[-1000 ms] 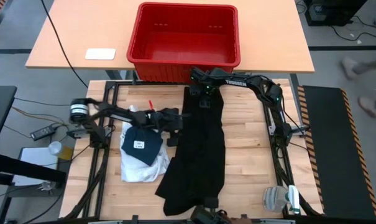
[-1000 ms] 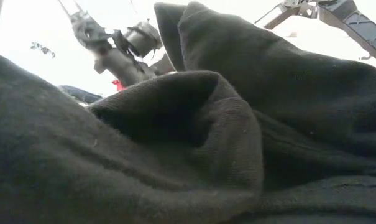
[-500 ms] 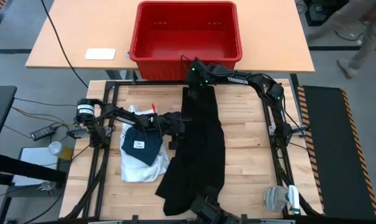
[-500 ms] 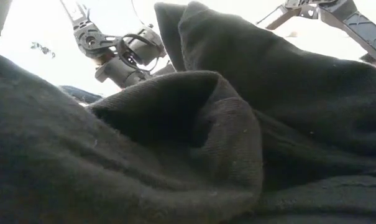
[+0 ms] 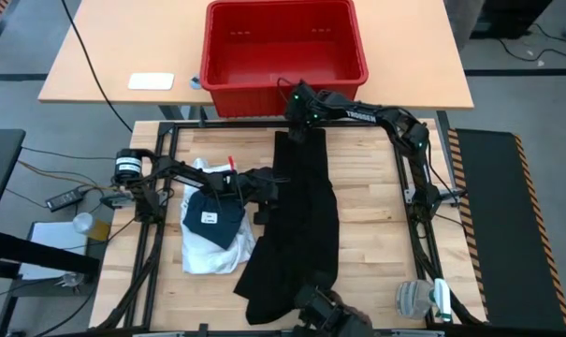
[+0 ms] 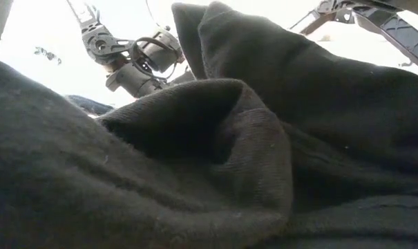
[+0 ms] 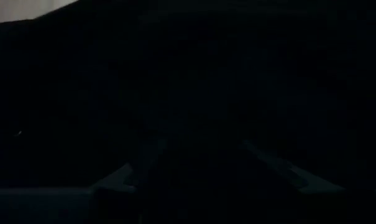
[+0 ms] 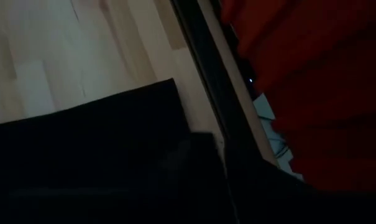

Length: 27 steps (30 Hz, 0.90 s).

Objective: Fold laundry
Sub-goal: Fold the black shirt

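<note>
- Right gripper (image 5: pixel 296 114): positioned at the far end of the black trousers (image 5: pixel 297 225), over the waistband edge, just short of the red crate (image 5: pixel 281 54). Whether its grip is clenched or released cannot be told; in the right wrist view the cloth fills the foreground and its far edge lies square on the surface (image 8: pixel 69 56).
- Left gripper (image 5: pixel 261 184): pressed against the trousers' left edge, about a third of the way down from the waistband. The left wrist view is blacked out by cloth, so its state cannot be told.
- Trousers: laid out on the surface, long axis running from the crate side to the near edge, legs together, cuffs at the near edge.
- Governing relation: the garment extends from the right gripper straight toward the near edge; judged, a lengthwise fold would bring the far end along that axis. The right arm is nearer that end, the left nearer the middle.
- White shirt (image 5: pixel 208 251) with the blue piece (image 5: pixel 212 217) on it lies just beside the trousers, on the left arm's side.
</note>
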{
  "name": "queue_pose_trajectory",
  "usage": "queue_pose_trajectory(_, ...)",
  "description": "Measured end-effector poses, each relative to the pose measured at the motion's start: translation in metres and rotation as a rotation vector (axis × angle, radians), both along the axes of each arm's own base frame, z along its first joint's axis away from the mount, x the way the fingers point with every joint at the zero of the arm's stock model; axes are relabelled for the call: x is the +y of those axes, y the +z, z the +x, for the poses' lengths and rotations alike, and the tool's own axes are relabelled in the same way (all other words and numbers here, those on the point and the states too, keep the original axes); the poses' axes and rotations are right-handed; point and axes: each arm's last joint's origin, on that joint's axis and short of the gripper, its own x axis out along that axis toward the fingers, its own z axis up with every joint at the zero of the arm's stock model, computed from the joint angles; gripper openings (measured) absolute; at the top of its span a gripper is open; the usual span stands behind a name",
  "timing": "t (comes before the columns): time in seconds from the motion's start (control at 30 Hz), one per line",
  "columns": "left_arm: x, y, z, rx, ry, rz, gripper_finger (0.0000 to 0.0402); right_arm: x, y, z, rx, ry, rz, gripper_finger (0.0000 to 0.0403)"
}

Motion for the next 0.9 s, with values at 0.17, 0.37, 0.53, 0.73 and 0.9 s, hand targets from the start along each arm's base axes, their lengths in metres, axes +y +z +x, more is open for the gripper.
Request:
queue_pose_trajectory(0.17, 0.0, 0.011, -0.003, -0.011, 0.016, 0.007, 0.0192, -0.003, 0.006, -0.007, -0.027, 0.002, 0.044, 0.018)
queue_pose_trajectory(0.37, -0.001, 0.022, -0.008, -0.01, 0.019, 0.008, 0.0192, 0.021, 0.049, -0.016, -0.06, 0.033, 0.078, 0.0234)
queue_pose_trajectory(0.53, -0.002, 0.022, -0.011, 0.016, 0.055, -0.046, 0.0192, 0.067, 0.086, -0.018, -0.15, 0.135, 0.147, 0.0233)
queue_pose_trajectory(0.73, -0.002, 0.024, -0.01, -0.003, 0.113, -0.12, 0.0192, 0.13, 0.083, -0.028, -0.125, 0.205, 0.185, 0.0219)
queue_pose_trajectory(0.9, -0.005, 0.037, -0.007, -0.02, 0.131, -0.158, 0.0192, 0.16, 0.063, -0.058, -0.282, 0.185, 0.162, 0.0208)
